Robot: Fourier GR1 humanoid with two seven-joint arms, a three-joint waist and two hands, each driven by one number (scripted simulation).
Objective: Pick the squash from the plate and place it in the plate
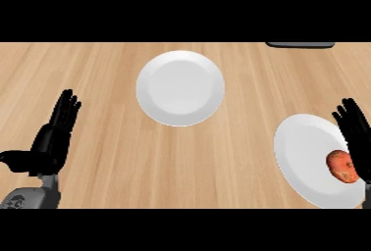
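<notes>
An orange-red squash (343, 166) lies on the right side of a white plate (308, 157) at the lower right of the counter. A second white plate (180, 88) sits bare at the upper middle. My right hand (356, 130) stands at the right edge with straight fingers pointing up, just behind and beside the squash; whether it touches the squash I cannot tell. Over at the lower left my left hand (52, 137) rests open, fingers up, far from both plates.
The wooden counter (109, 63) spreads around both plates. A dark flat object (300, 44) shows at the top right edge, mostly cut off.
</notes>
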